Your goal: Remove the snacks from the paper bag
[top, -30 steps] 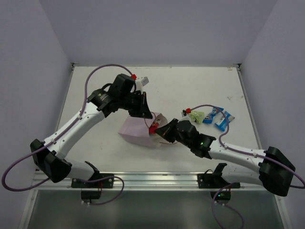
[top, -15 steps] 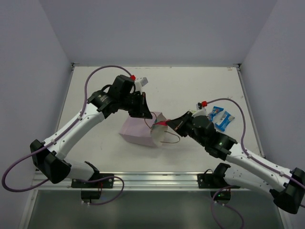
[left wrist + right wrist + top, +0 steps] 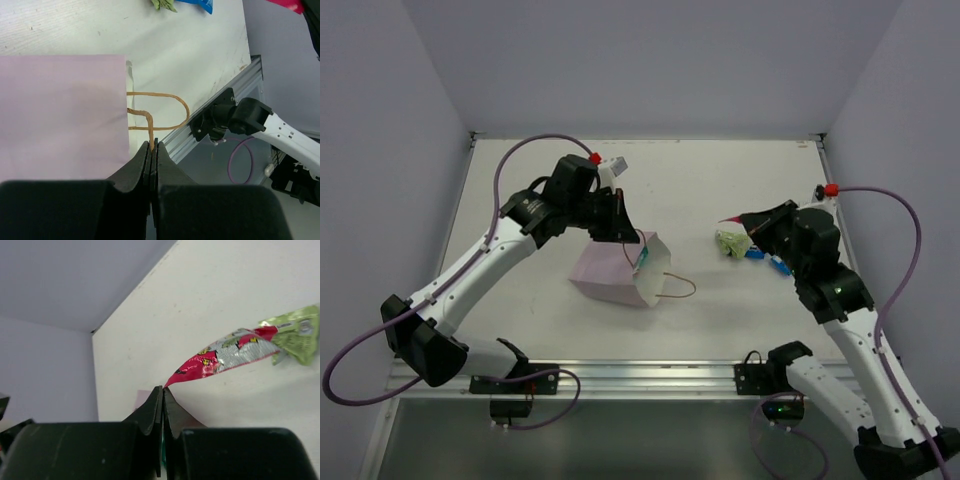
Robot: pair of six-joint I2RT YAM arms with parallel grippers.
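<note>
The pale lilac paper bag (image 3: 612, 277) lies tilted on the table, mouth toward the right. My left gripper (image 3: 623, 228) is shut on one brown cord handle (image 3: 148, 122) and holds the bag (image 3: 60, 110) up by it. A bit of teal (image 3: 643, 250) shows at the bag's mouth. My right gripper (image 3: 738, 221) is shut on the corner of a red-pink snack packet (image 3: 227, 356), held over a light green packet (image 3: 730, 243) that also shows in the right wrist view (image 3: 298, 330). Blue packets (image 3: 770, 262) lie partly hidden under the right arm.
The second cord handle (image 3: 675, 287) lies loose on the table to the right of the bag. The metal rail (image 3: 650, 375) runs along the near table edge. Grey walls stand at the back and both sides.
My right gripper has drawn back from the bag's mouth and swung right and up, carrying the red-pink packet over to the packets on the table. The left gripper has kept its hold.
</note>
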